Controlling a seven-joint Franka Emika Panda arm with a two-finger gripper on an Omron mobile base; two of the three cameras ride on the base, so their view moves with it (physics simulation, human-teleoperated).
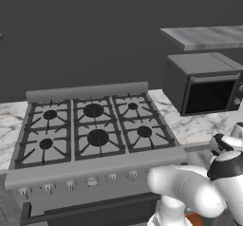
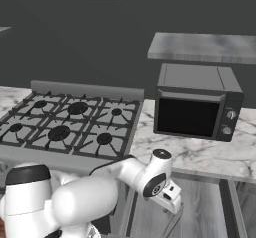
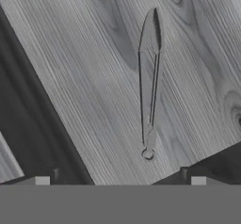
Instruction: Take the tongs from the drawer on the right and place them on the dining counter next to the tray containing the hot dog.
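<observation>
The tongs [image 3: 149,84] lie flat on the grey wood floor of the open drawer [image 2: 200,209], ahead of the gripper [image 3: 120,180] and a little right of its centre line. Their long axis runs nearly straight away from the hand — ring end nearest, tips farthest. The jaws stand wide open, holding nothing. Around them is bare wood grain. The drawer sits under the marble counter [image 2: 200,154], right of the stove [image 2: 70,127], below the microwave [image 2: 195,104].
</observation>
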